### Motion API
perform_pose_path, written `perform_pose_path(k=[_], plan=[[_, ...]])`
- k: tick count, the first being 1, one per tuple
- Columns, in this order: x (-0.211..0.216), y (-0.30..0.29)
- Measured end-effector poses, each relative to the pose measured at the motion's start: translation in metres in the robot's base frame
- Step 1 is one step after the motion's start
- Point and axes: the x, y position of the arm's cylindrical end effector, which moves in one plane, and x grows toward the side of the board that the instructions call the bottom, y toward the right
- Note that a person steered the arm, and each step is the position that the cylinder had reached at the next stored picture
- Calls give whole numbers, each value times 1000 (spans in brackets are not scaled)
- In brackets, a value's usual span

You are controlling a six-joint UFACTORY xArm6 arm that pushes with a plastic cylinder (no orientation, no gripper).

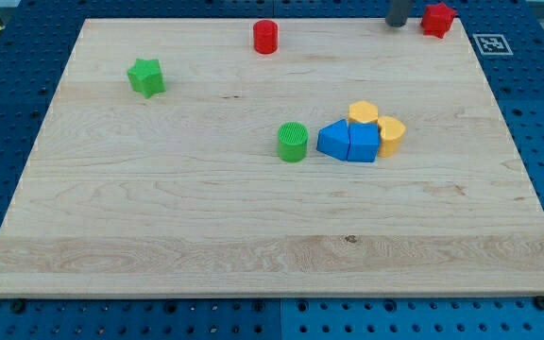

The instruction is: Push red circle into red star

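Observation:
The red circle (265, 36) stands near the view's top, a little left of centre. The red star (437, 19) sits at the top right corner of the wooden board (159, 217). My tip (397, 24) is at the view's top edge, just left of the red star with a small gap, and far to the right of the red circle. Only the rod's lower end shows.
A green star (145, 76) lies at the upper left. A green circle (292, 142) stands mid-board. Right of it, touching together, are a blue cluster of two blocks (348, 142) and two yellow blocks (364, 113) (391, 135). A marker tag (490, 43) sits off the board.

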Motion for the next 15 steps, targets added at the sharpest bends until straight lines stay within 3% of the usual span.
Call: perform_pose_path(k=[3,6,7,9,12,15], plan=[[30,-112],[128,-180],[139,-202],[100,-219],[97,-213],[51,-230]])
